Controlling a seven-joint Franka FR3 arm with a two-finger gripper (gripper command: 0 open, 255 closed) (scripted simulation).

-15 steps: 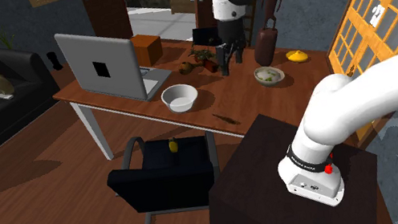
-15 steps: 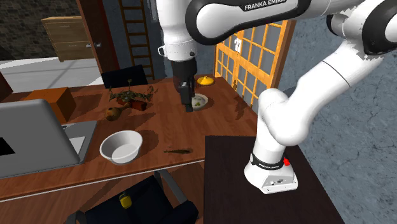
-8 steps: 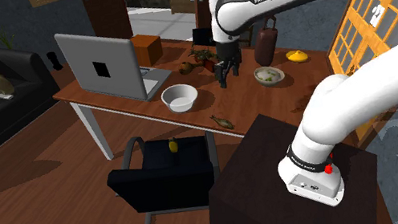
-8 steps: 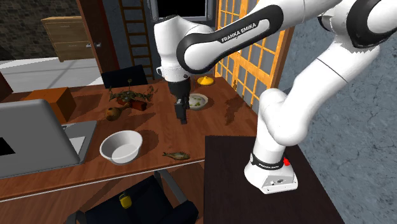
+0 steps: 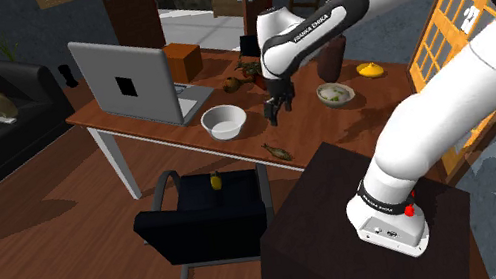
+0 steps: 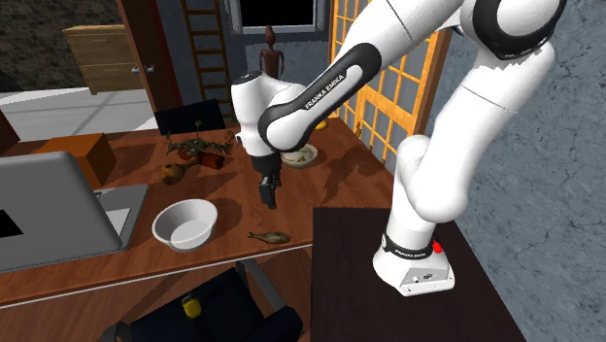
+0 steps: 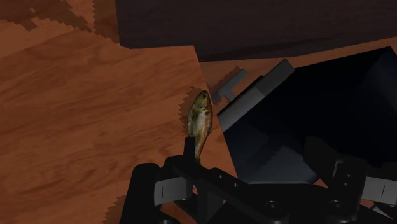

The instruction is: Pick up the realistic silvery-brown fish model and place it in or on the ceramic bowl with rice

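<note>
While the arm bends low over the table (image 5: 122, 120), its gripper (image 5: 275, 117) hangs just above the wood with its two fingers spread wide and nothing between them. It points down, between a white bowl (image 5: 224, 122) and the rice bowl (image 5: 335, 94).

Nearer the stand (image 5: 348, 211) than the gripper, the fish (image 5: 278, 149) lies flat on the table, close to the edge. Nothing touches it. From the hand's own camera it looks olive-brown with a paler belly, lying lengthwise along the table edge just past the tip of one finger, with a black chair (image 5: 210, 220) below the edge.

Small and pale, the rice bowl holds something greenish and sits toward the shoulder view's right, well apart from the fish. A yellow object (image 5: 370, 70) lies just beyond it. Between the fish and a grey laptop (image 5: 131, 83) stands the white bowl. The laptop is open at the shoulder view's left end of the table, and a small plant (image 6: 199, 149) sits further back.
</note>
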